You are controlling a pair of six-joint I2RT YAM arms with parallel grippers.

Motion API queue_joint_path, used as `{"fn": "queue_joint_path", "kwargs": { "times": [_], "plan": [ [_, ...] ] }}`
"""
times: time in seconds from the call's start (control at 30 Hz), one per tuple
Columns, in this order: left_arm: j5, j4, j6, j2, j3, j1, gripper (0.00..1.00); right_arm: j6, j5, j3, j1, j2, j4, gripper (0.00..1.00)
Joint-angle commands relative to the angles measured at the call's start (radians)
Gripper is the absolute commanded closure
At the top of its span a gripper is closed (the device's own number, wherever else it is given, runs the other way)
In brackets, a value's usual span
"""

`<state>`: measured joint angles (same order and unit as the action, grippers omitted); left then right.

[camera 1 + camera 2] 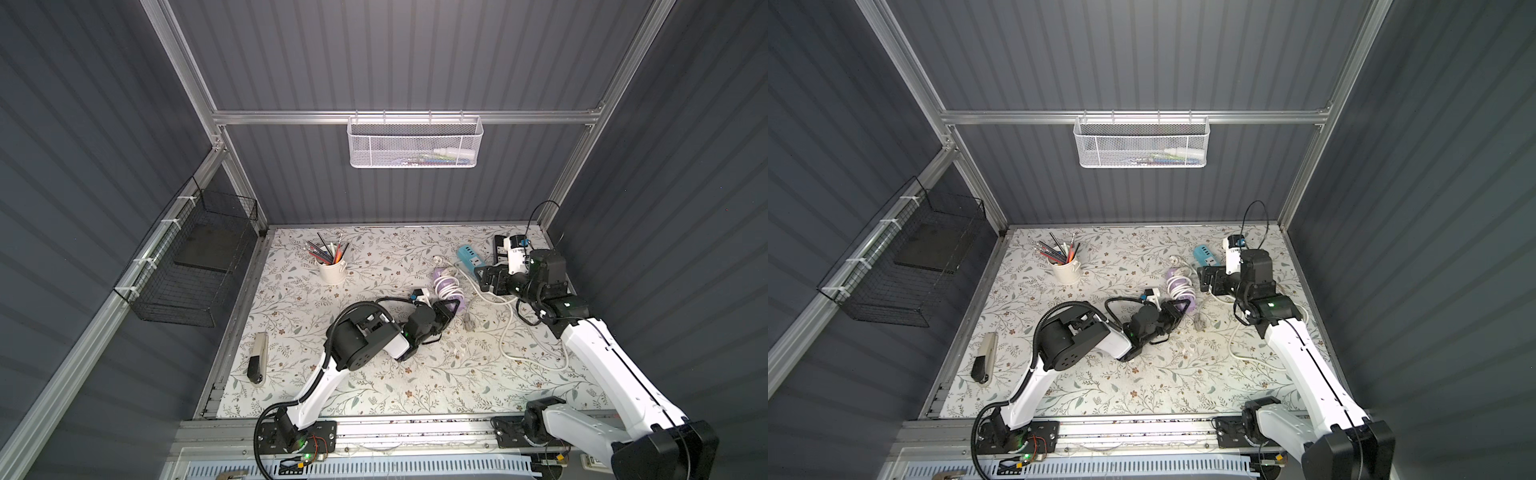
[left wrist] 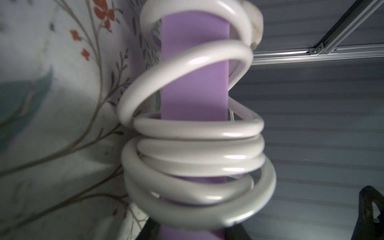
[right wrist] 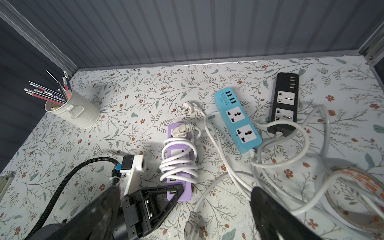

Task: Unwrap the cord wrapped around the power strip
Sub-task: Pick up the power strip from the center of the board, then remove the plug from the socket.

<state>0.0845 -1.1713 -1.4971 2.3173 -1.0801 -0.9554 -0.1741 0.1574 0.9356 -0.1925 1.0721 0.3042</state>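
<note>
In both top views the strip point(image 1: 457, 300) point(image 1: 1190, 307) lies a little right of the middle of the surface point(image 1: 374, 374) point(image 1: 1100, 374), pointing lengthways toward the far edge. The cord point(image 1: 446, 286) point(image 1: 1179, 286) is wound round it in several turns. The left pincer point(image 1: 445, 309) point(image 1: 1177, 311) is clamped on the strip's near end. The right pincer point(image 1: 481, 279) point(image 1: 1203, 279) hangs empty with its jaws wide apart, just beside the strip toward the right edge and not touching it.

In the left wrist view the strip point(image 2: 195, 83) runs straight away from the left pincer point(image 2: 193, 235), whose fingers point(image 2: 148, 230) grip its end. The cord point(image 2: 197, 126) sits in tight turns close to the grip and in looser ones further off.

In the right wrist view the right pincer point(image 3: 187, 212) is spread open, and the strip point(image 3: 186, 187) lies ahead of it. The left pincer point(image 3: 173, 194) holds the strip's near end. The plug point(image 3: 180, 131) rests on the far end, and the cord point(image 3: 178, 164) is coiled behind it.

As I judge it, no turn has come off. The strip is secured, but the whole unwinding is left: free the plug, then lead it round turn by turn.
</note>
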Motion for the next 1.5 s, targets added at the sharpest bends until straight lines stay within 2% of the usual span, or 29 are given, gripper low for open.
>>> {"fn": "queue_joint_path", "kwargs": {
  "times": [0.0, 0.3, 0.4, 0.6, 0.77, 0.9, 1.13, 1.47],
  "plan": [
    [-0.020, 0.055, 0.046, -0.030, 0.011, 0.026, 1.00, -0.002, 0.007, -0.012, -0.005, -0.010, -0.011, 0.01],
    [-0.148, 0.290, 0.191, -0.218, 0.026, 0.065, 1.00, -0.002, 0.029, -0.014, -0.011, -0.027, -0.011, 0.01],
    [-0.203, 0.416, 0.242, -0.290, 0.030, 0.075, 1.00, 0.007, 0.037, -0.005, -0.017, -0.033, -0.007, 0.01],
    [-0.304, 0.747, 0.424, -0.455, 0.039, 0.091, 1.00, 0.016, 0.058, 0.001, -0.039, -0.040, -0.008, 0.01],
    [-0.310, 1.021, 0.617, -0.567, 0.013, 0.098, 1.00, 0.020, 0.057, 0.001, -0.067, -0.033, -0.021, 0.01],
    [-0.306, 1.215, 0.806, -0.620, -0.075, 0.124, 1.00, 0.024, 0.052, 0.026, -0.097, -0.010, -0.026, 0.01],
    [-0.264, 1.546, 1.160, -0.609, -0.341, 0.173, 1.00, 0.021, 0.056, 0.060, -0.133, 0.018, -0.042, 0.01],
    [-0.261, 1.756, 1.412, -0.563, -0.579, 0.260, 1.00, 0.037, 0.071, 0.111, -0.159, 0.001, -0.032, 0.01]
  ]
}}
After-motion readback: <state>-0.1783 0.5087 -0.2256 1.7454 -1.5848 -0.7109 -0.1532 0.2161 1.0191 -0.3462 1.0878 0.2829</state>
